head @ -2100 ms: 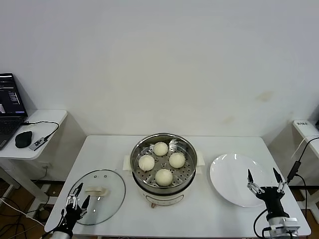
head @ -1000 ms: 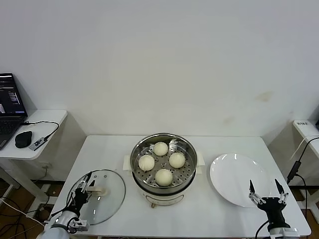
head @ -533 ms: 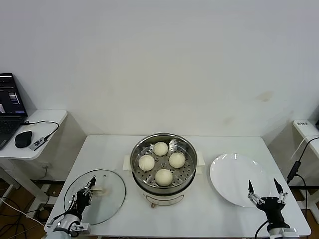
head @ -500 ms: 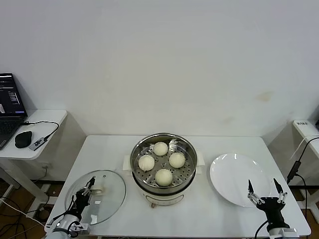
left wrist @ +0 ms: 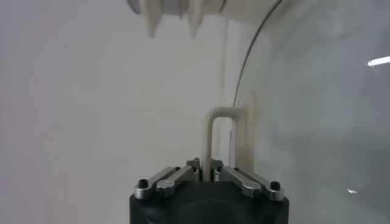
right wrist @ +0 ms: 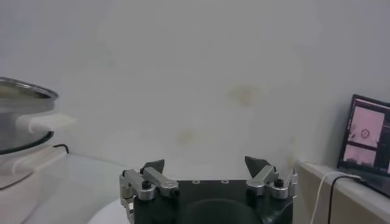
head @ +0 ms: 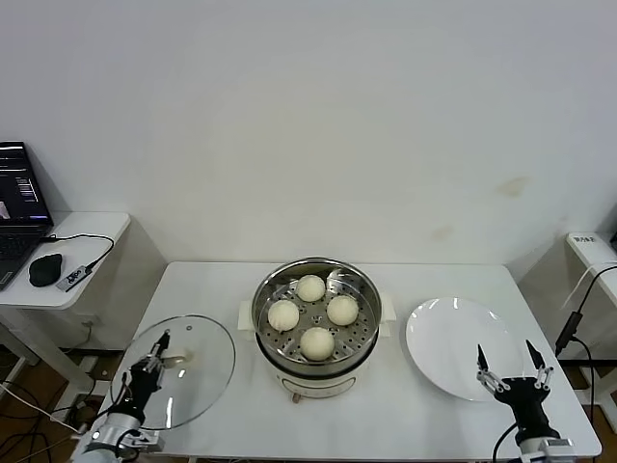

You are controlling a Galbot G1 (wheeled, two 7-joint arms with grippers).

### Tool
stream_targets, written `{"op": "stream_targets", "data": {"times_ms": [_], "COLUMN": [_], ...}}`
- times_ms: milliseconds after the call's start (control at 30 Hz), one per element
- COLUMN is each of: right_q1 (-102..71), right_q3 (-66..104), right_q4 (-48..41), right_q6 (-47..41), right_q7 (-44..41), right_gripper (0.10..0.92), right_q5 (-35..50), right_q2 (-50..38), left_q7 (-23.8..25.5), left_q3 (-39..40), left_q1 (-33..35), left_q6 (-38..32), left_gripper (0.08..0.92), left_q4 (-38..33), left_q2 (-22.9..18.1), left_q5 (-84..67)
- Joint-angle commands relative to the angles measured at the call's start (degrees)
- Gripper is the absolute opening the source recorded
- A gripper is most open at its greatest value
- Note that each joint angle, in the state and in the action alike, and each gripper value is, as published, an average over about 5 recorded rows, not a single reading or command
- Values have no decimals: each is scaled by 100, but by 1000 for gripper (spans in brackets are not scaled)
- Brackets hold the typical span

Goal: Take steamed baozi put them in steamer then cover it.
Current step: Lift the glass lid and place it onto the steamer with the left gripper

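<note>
Several cream-white steamed baozi (head: 317,341) lie on the perforated tray of the open steel steamer (head: 260,301) at the table's middle. The cover (head: 198,357), a clear glass lid, is at the front left, tilted and raised off the table. My left gripper (head: 154,359) is shut on its cream handle (head: 179,360). In the left wrist view the jaws (left wrist: 206,173) pinch the handle's thin bar (left wrist: 209,137), with the glass (left wrist: 311,122) beside it. My right gripper (head: 504,353) hangs open at the front right, over the plate's near edge, and is empty in its own view (right wrist: 206,164).
A flat white plate (head: 443,338) lies right of the steamer. A side table with a laptop (head: 17,207) and a mouse (head: 44,270) stands to the left. A white shelf (head: 590,253) with a cable is at the far right. The steamer's rim (right wrist: 24,91) shows in the right wrist view.
My left gripper has closed on the cover's handle, and the cover has lifted, tilted and shifted a little left. The right gripper stayed open, barely moving.
</note>
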Motion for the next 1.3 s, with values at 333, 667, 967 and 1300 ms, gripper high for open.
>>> {"op": "stream_targets", "data": {"times_ms": [333,667,967,1300], "right_q1": [5,-124,-107,-29], "right_q3": [-66,-168,-497,-535], "right_q4": [-4,-6,-100,-282], "right_q6": [12,62,81,140], "right_q7": [-13,3,54,92], "right_gripper": [823,823,823,823], "right_q5": [-104,-396,-795,-1018], "right_q2": [-38,95,416,449], "left_q7": [1537,1830,2237,2957], "left_q3": [-248,1584,3014,3718], "left_q1": [-369,-1450,-3061,-3399], "left_q6": [1334,2383,3051,3289], "left_gripper": [155,155,155,155], "left_q4": [-1666,-2293,-1968,-1878], "left_q2": [1167,1712,954,-158], "left_q5": [-1583,-2255,-1200,451]}}
